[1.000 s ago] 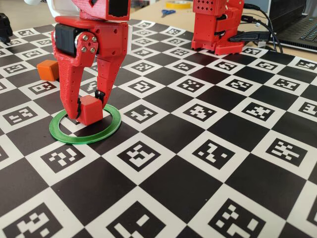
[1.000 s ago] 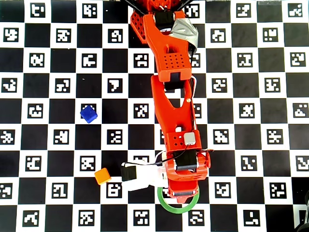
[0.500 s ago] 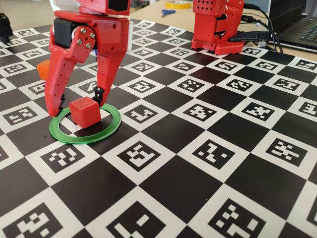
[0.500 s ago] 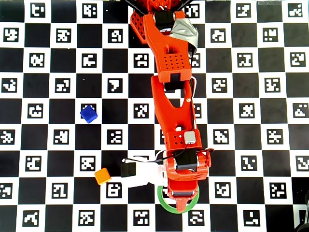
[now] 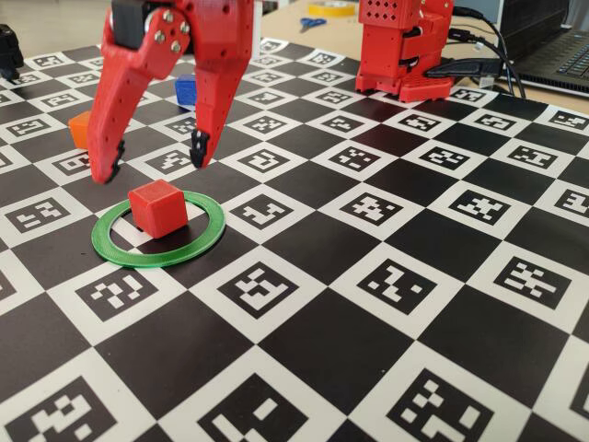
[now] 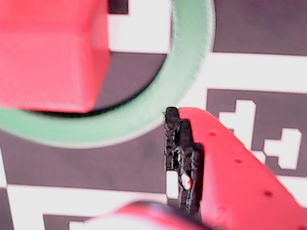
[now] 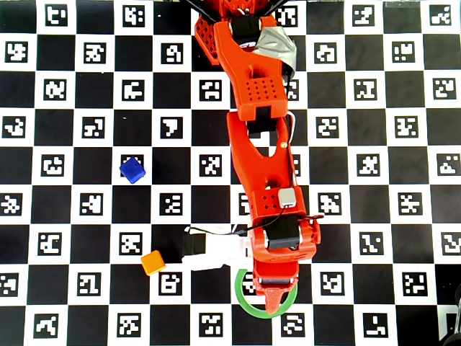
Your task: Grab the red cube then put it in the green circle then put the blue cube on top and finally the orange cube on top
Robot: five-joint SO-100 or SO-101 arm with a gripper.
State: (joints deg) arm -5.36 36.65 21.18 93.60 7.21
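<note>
Red cube (image 5: 157, 208) sits inside the green circle (image 5: 203, 235), released — first placement judged complete. Gripper (image 5: 155, 159) hangs above it, jaws spread wide, holding nothing. Next step in hand: fetch the blue cube (image 7: 132, 170), which lies well apart from the ring in the overhead view; the orange cube (image 7: 152, 262) sits nearer. Advice — lift clear before swinging, so neither fingertip clips the red cube. Cubes are matte plastic, plain-faced; the ring is thin and flat. The checkered marker mat (image 5: 386, 276) looks smooth.
</note>
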